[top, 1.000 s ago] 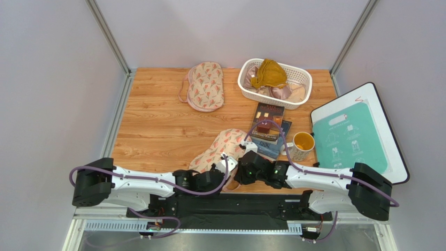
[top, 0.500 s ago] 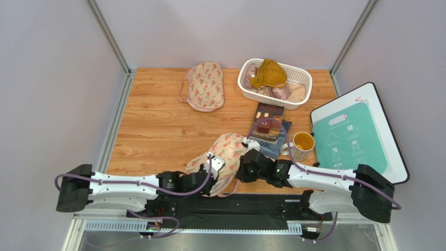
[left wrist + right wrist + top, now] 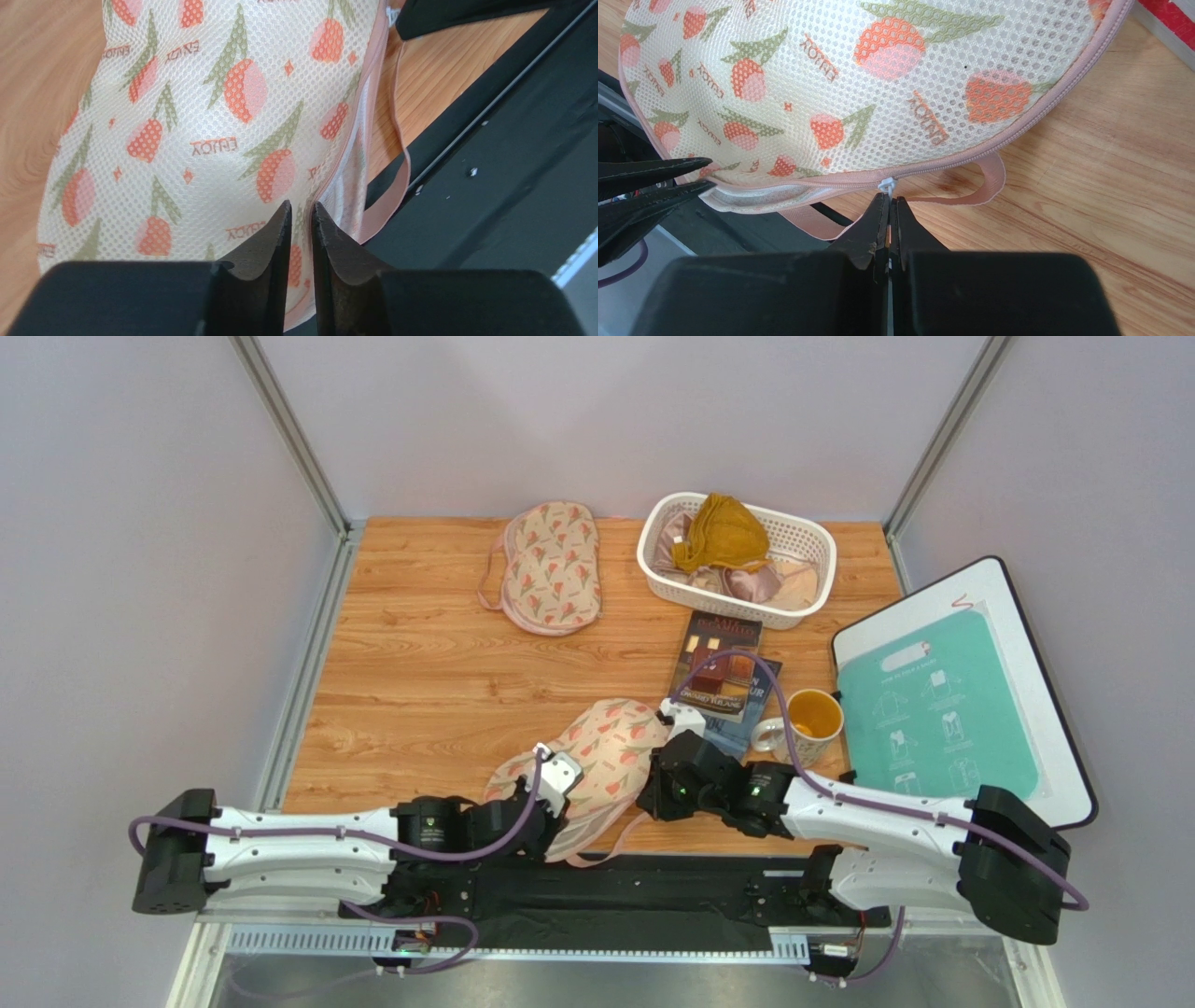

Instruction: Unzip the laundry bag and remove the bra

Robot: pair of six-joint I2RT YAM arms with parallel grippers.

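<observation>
Between both arms, the laundry bag (image 3: 596,756) has the right pincer clamped on its zip and the left slightly open at its edge.

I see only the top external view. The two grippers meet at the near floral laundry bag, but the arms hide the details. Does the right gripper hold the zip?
Observer: Yes. In the right wrist view the right gripper is shut on the small metal zip pull at the pink-trimmed edge of the beige mesh floral laundry bag.
Operator: And the left one?
Observer: The left gripper is at the bag's pink edge; its fingers stand nearly closed, with fabric between them.
Operator: Is the zip open already?
Observer: Partly. Left of the pull, the right wrist view shows a parted seam with pale lining. The white bra is not visible in any view.
</observation>
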